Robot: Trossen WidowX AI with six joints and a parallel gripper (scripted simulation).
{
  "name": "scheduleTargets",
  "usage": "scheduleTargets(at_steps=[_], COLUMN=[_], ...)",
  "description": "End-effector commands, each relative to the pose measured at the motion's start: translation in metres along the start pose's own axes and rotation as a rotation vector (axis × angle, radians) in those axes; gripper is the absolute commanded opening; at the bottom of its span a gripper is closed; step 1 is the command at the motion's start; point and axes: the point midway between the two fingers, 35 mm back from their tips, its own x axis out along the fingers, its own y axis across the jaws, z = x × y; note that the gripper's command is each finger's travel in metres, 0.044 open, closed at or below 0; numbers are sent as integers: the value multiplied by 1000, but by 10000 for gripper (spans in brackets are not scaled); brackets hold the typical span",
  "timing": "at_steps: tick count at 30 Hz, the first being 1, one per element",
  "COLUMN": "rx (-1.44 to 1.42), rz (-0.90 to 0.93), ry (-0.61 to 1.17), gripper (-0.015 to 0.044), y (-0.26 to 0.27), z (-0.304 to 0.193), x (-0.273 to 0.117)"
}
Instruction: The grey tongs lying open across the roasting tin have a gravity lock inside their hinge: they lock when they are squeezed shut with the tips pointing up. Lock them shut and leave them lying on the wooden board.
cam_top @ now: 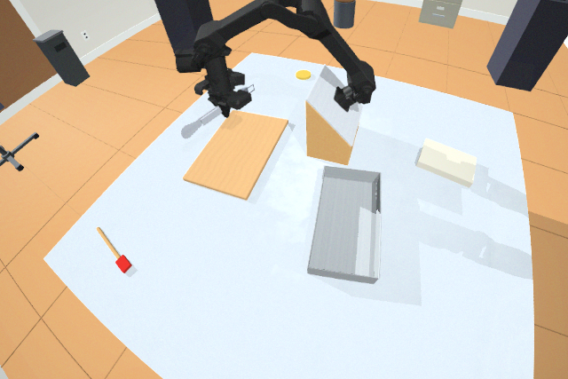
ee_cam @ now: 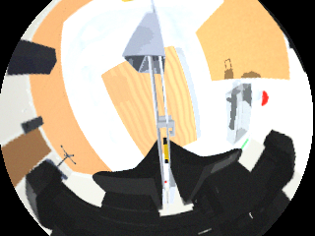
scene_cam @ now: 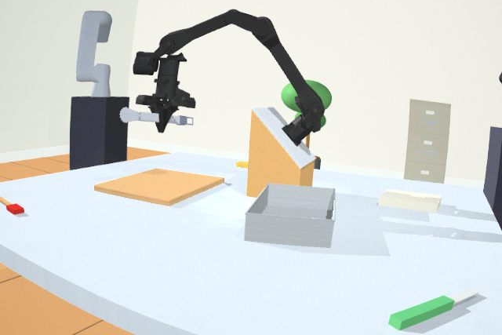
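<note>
My gripper (cam_top: 224,111) (scene_cam: 161,125) (ee_cam: 161,140) is shut on the grey tongs (cam_top: 200,122) (scene_cam: 136,115) (ee_cam: 157,73) near their middle. It holds them about level in the air, well above the table. The tongs' arms lie close together. Their broad tips point left, out past the far left edge of the wooden board (cam_top: 238,150) (scene_cam: 158,185) (ee_cam: 128,101). Their hinge end sticks out on the gripper's other side. The grey roasting tin (cam_top: 342,273) (scene_cam: 288,230) (ee_cam: 238,112) stands empty on the white table, right of the board.
A wooden wedge with a grey sloped face (cam_top: 327,136) (scene_cam: 271,161) stands behind the tin, right of the board, by the arm's base. A cream block (cam_top: 447,161) (scene_cam: 409,200) lies right. A yellow disc (cam_top: 303,74), a red spatula (cam_top: 122,263) (scene_cam: 15,209) and a green-handled knife (scene_cam: 421,311) lie further off.
</note>
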Motion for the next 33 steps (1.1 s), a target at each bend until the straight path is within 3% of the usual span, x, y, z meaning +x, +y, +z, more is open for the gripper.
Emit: scheduleTargets(at_steps=[1, 33], rx=[18, 23], rz=[-9, -4], ry=[109, 948], gripper=[-150, -150], y=[6, 9], z=[2, 27], x=[4, 3])
